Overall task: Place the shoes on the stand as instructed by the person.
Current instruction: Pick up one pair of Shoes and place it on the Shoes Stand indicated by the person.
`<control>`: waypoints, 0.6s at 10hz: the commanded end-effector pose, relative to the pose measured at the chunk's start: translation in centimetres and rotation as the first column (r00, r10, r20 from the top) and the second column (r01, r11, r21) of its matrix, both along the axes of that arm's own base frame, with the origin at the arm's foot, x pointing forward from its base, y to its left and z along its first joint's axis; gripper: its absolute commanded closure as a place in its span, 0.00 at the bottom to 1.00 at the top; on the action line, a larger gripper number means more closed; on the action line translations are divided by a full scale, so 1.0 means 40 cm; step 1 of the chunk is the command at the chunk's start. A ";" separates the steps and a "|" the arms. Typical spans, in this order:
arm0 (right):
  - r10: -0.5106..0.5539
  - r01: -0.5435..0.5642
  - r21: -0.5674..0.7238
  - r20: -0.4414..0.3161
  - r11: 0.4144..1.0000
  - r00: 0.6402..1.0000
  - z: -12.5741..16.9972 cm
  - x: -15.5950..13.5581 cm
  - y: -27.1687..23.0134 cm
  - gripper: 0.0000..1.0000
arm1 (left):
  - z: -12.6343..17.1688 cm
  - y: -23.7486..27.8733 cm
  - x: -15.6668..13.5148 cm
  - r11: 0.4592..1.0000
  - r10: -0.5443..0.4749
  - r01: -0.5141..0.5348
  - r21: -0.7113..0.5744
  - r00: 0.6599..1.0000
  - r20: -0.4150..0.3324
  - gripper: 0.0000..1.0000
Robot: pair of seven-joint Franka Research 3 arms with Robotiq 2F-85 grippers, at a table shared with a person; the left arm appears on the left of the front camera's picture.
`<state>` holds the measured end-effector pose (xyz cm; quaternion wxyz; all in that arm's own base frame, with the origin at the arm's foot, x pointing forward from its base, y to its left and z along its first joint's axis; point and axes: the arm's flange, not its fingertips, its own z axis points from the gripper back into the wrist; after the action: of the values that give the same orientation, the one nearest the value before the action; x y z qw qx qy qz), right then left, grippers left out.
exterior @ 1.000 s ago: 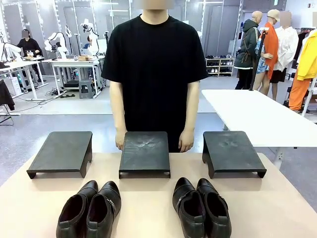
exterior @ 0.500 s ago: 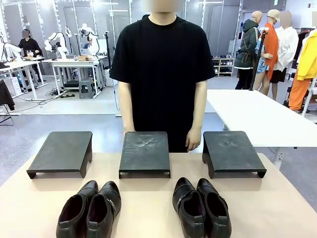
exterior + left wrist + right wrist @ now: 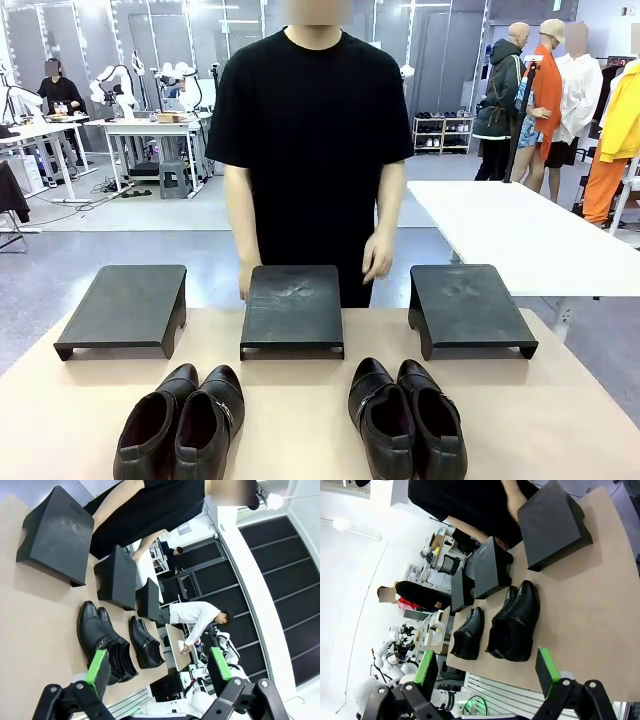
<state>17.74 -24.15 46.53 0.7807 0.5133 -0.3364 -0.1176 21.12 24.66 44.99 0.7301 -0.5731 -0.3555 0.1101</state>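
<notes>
Two pairs of glossy black shoes stand at the table's near edge, one left [image 3: 180,425] and one right [image 3: 407,420]. Behind them sit three low black stands, left [image 3: 125,305], middle [image 3: 292,305] and right [image 3: 467,303]. The person [image 3: 310,130] in a black T-shirt stands behind the middle stand, one hand [image 3: 377,255] lifted near that stand's right rear corner. My left gripper [image 3: 159,666] is open, high off to the left of the shoes [image 3: 105,640]. My right gripper [image 3: 486,669] is open too, off to the right of the other pair [image 3: 515,625]. Neither holds anything.
A white table [image 3: 520,235] stands at the far right. Other people and workbenches are in the background. Bare tan tabletop [image 3: 300,400] lies between the two pairs and in front of the stands.
The person has swayed right and back. The hand at picture right has lifted from beside the middle stand and moved inward. Shoes and stands have not moved.
</notes>
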 end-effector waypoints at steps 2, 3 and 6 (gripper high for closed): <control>0.005 -0.005 -0.009 0.025 1.000 1.000 0.005 -0.004 -0.006 0.00 | 0.002 0.004 0.000 1.000 -0.005 0.005 -0.006 1.000 0.027 0.00; 0.005 -0.005 -0.009 0.025 1.000 1.000 0.005 -0.004 -0.006 0.00 | 0.002 0.004 0.000 1.000 -0.005 0.005 -0.006 1.000 0.027 0.00; 0.005 -0.005 -0.009 0.025 1.000 1.000 0.005 -0.004 -0.006 0.00 | 0.002 0.004 0.000 1.000 -0.005 0.005 -0.006 1.000 0.027 0.00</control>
<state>17.51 -24.25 46.63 0.7824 0.5114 -0.3355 -0.1177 21.02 24.65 45.06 0.7303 -0.5729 -0.3555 0.1101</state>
